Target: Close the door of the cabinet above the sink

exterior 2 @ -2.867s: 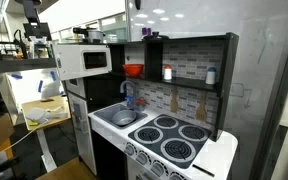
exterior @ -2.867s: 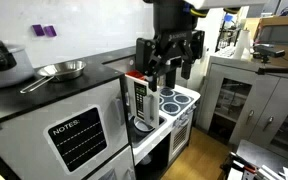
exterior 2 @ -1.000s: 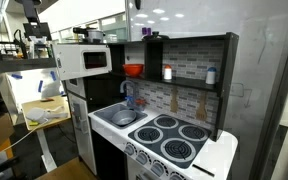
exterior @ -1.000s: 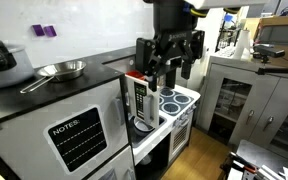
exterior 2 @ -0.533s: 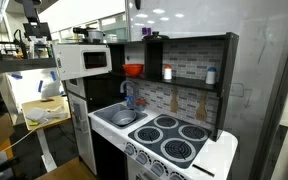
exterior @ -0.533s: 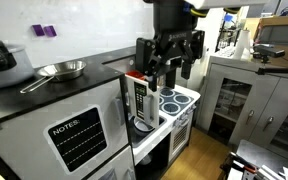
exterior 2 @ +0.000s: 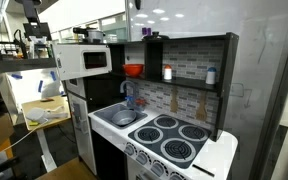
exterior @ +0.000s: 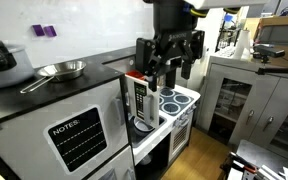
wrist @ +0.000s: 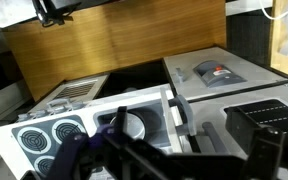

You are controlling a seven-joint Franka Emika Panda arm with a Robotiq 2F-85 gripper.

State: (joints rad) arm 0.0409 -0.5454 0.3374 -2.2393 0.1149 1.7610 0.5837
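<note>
The cabinet door (exterior 2: 153, 56) is noted open: in an exterior view it is seen edge-on as a white upright panel swung out from the cabinet (exterior 2: 136, 50), with a red bowl (exterior 2: 132, 70) visible on the shelf inside. The sink (exterior 2: 123, 117) lies directly under that compartment.

In an exterior view the door is found just beside the pincer (exterior: 172, 66), at about the same height as its fingers. Whether a finger touches the panel cannot be told. The pincer's jaws are spread apart and nothing is held between them; in the wrist view both fingers are seen well apart, with the sink and the stove (wrist: 42, 142) below.

Step in hand, as judged: the approach is finished and the push is not yet begun, since the door is fully swung out.

Next move, as judged: a finger is to be set against the outer face of the door near its free edge, and the panel is to be swept round its hinge toward the cabinet front. An arc is called for, not a straight shove, so that the finger is not slid off the edge.
</note>
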